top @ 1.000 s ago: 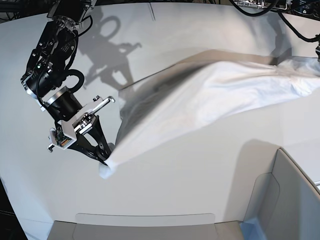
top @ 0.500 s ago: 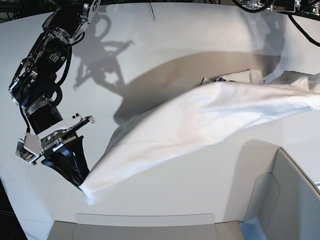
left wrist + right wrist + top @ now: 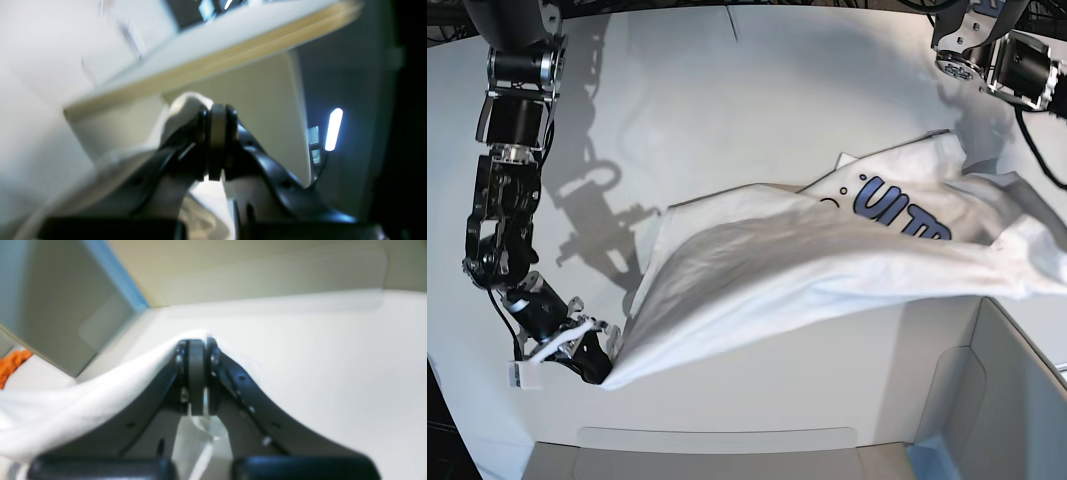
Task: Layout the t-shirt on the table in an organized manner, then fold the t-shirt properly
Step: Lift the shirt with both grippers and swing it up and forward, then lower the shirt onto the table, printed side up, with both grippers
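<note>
The t-shirt [image 3: 827,260] hangs stretched above the tabletop [image 3: 727,110], spanning from its near left corner toward the right edge, blue letters showing; the right pincer [image 3: 197,350] is clamped on one end of the fabric; the left pincer [image 3: 217,116] grips white cloth beyond the tabletop's edge.

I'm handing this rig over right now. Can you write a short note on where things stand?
Right gripper: shut on a corner of the t-shirt, high above the near edge of the table.
Left gripper: shut on white cloth of the shirt, outside the base view.
Shirt: stretched between both arms, partly off the table, blue print showing at the far side; bin stands at the near corner.
Done: both corners gripped.
Left: lay it flat, smooth it, then fold.
</note>
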